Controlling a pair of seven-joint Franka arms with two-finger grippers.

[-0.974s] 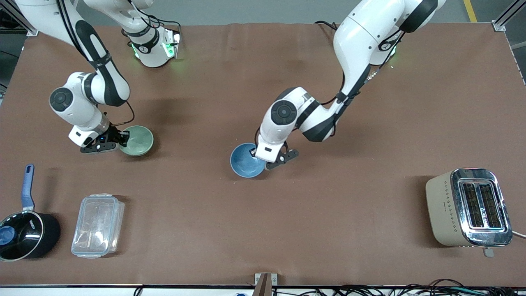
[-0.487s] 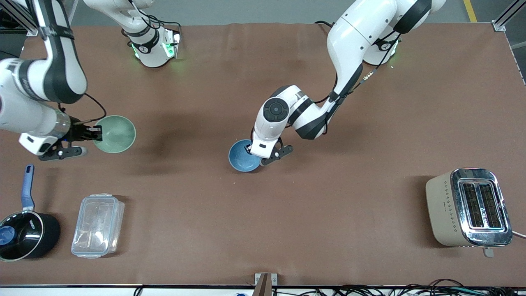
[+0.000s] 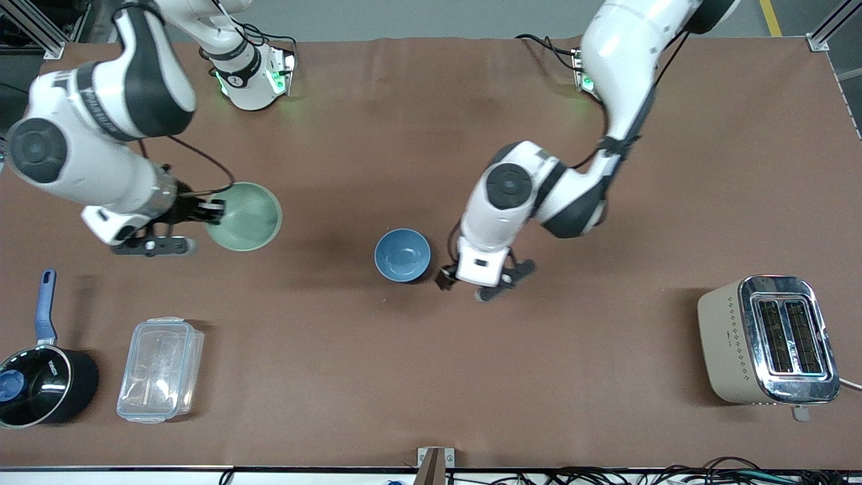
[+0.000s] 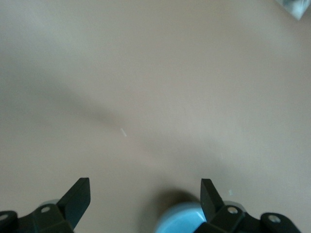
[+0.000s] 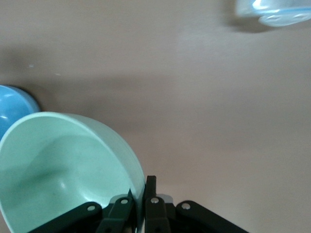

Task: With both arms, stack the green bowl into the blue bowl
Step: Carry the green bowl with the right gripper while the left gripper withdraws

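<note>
Two white jointed arms work over the brown table [image 3: 606, 377]. Seen from the front camera, the right arm's black two-finger gripper [image 3: 214, 210] hangs in the air over the table toward the right arm's end, at about nine o'clock from the middle of the table. Its fingers are pinched together on the rim of the small round pale sage-green bowl [image 3: 244, 217], one finger inside the rim and one outside, as the right wrist view shows [image 5: 141, 204]. The green bowl [image 5: 63, 170] is lifted off the table and tilted, its hollow turned up toward the front camera.

The small round medium-blue bowl [image 3: 403, 255] sits upright on the table near the middle, at roughly three o'clock from the green bowl and well apart from it. In the right wrist view a slice of the blue bowl [image 5: 14, 109] shows past the green bowl's rim.

The left arm's black two-finger gripper [image 3: 465, 283] is just beside the blue bowl, at about four o'clock from it, clear of its rim. Its fingers [image 4: 77, 196] stand wide apart with nothing between them, and the left wrist view catches the blue bowl's edge [image 4: 180, 221] low between the fingertips.

At the table's edge nearer the front camera, toward the right arm's end, stand a black saucepan with a blue handle [image 3: 42, 377] and a clear plastic lidded box [image 3: 160, 369]. A beige and chrome two-slot toaster [image 3: 768, 340] stands toward the left arm's end.
</note>
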